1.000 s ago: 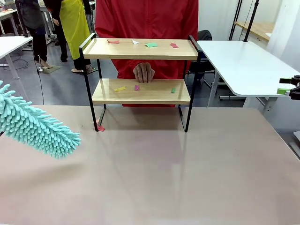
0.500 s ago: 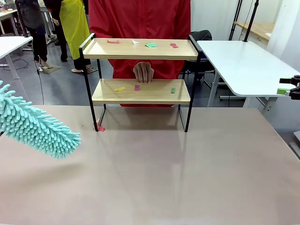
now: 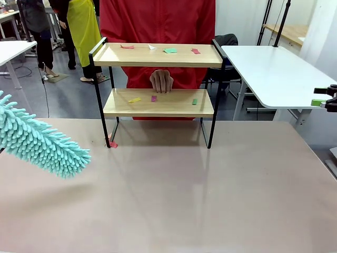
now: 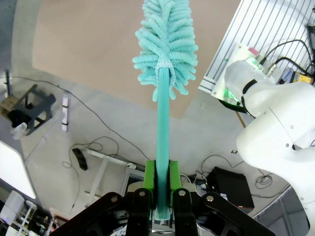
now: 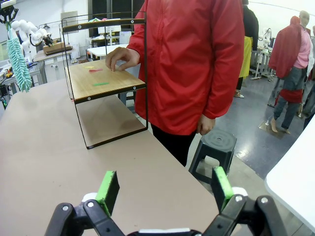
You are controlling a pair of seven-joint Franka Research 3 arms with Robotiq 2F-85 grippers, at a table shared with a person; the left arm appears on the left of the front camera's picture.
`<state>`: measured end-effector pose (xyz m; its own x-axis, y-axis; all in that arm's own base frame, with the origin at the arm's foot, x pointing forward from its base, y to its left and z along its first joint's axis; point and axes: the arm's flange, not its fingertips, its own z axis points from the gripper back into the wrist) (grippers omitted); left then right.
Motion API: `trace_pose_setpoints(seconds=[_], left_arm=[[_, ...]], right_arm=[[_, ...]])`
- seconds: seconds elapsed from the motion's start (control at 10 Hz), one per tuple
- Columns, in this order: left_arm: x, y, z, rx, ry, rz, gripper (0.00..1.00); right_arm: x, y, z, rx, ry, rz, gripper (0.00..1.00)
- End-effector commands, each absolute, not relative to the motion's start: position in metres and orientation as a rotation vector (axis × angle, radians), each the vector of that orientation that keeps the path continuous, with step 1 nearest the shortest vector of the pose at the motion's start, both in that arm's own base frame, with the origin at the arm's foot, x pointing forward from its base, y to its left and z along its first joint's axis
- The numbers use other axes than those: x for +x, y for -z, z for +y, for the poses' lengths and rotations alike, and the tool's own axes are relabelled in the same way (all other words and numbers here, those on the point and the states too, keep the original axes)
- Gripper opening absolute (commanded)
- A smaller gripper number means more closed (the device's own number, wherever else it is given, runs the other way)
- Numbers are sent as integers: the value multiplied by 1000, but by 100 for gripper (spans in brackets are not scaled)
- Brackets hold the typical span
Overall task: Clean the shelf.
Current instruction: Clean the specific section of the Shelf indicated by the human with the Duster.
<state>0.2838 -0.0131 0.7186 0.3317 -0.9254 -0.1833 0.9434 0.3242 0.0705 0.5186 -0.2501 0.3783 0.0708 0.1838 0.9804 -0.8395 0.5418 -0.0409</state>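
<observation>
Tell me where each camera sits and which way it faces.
Front: fixed on the robot's side, facing the shelf and the person's hand across the table; duster at left.
Left wrist: along the left gripper, shut on the duster's handle, toward the floor.
Right wrist: along the open right gripper, over the table's edge toward the person.
Front and right wrist share shelf, hand, duster.

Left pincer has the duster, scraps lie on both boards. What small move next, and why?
Probably swing the left pincer, shut on the duster, toward the top board of the shelf: the duster hangs off to the left, the scraps lie unswept, and the person's hand rests at the lower board.
</observation>
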Motion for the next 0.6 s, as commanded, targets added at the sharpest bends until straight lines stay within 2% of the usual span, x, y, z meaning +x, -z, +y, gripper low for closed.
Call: trace_pose_setpoints(seconds=[0.0, 0.5], left_arm=[[287, -715, -21, 118, 1276, 7, 14], [301, -630, -55, -285, 1345, -336, 14]], right_arm=[[519, -386, -247, 640, -848, -1266, 100], [519, -386, -247, 640, -848, -1266, 100]])
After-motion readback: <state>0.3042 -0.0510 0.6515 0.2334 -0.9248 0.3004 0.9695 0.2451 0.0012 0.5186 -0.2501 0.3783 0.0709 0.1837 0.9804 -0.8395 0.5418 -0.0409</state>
